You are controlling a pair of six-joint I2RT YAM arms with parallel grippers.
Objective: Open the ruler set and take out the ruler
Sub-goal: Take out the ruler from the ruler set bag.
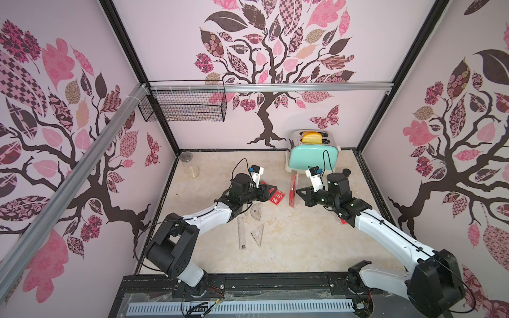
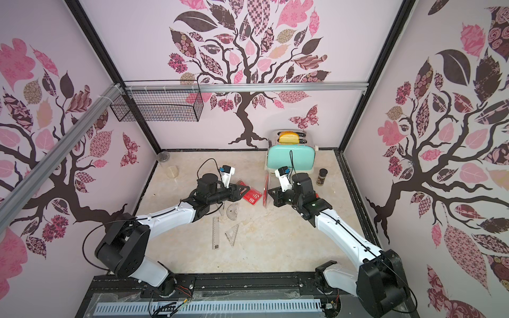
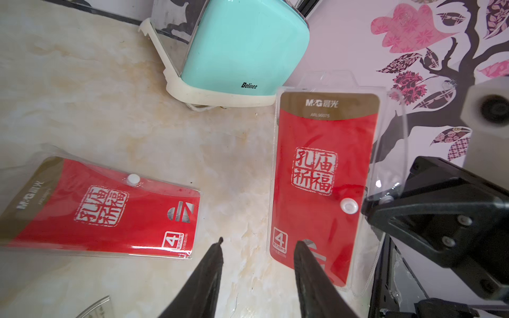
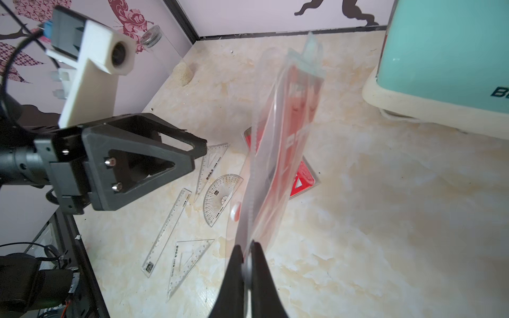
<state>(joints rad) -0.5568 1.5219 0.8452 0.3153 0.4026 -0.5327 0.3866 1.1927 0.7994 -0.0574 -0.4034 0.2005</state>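
Note:
A red ruler set pouch [image 1: 292, 187] [image 2: 265, 190] stands on edge above the table, and my right gripper [image 4: 248, 247] [image 1: 299, 191] is shut on its clear lower edge. The left wrist view shows this pouch [image 3: 325, 176] face on, with its clear flap hanging loose. A second red pouch [image 3: 104, 209] [image 1: 276, 198] lies flat. My left gripper [image 3: 260, 243] [image 1: 272, 190] is open over bare table between the two pouches, holding nothing. A clear straight ruler [image 1: 241, 232] [image 4: 168, 231], a protractor [image 1: 256, 212] and two set squares [image 4: 190, 261] [image 4: 210, 165] lie loose on the table.
A mint toaster [image 1: 314, 157] holding bread stands at the back, just behind the held pouch. A dark spice jar [image 1: 346, 172] is to its right. A glass jar [image 1: 192, 170] and its lid [image 1: 186, 156] sit back left. A wire basket [image 1: 187, 106] hangs on the wall.

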